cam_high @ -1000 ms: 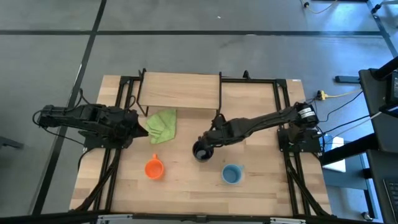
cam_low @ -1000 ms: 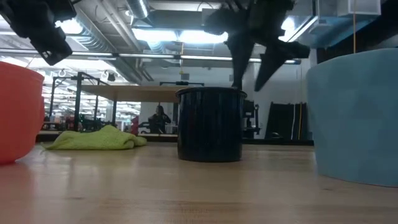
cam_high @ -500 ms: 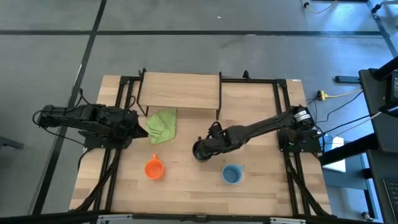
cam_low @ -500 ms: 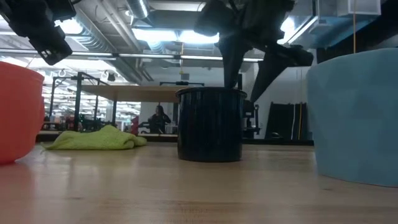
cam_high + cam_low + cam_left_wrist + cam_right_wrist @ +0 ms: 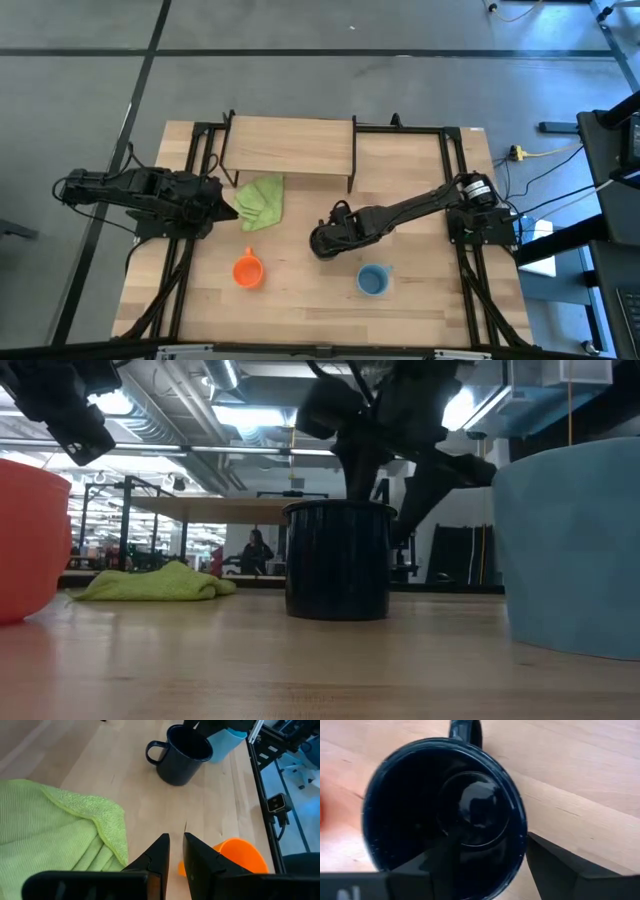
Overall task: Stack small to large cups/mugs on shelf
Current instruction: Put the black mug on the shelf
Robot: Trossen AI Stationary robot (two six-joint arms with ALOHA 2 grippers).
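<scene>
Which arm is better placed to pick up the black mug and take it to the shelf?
The right. The right gripper is at the black mug, one finger inside and one outside its rim. The left gripper waits, shut, by the green cloth, away from the shelf.

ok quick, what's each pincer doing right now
Left pincer: shut, holding nothing, above the green cloth.
Right pincer: open, one finger inside the black mug, one outside its rim, not yet closed.
</scene>
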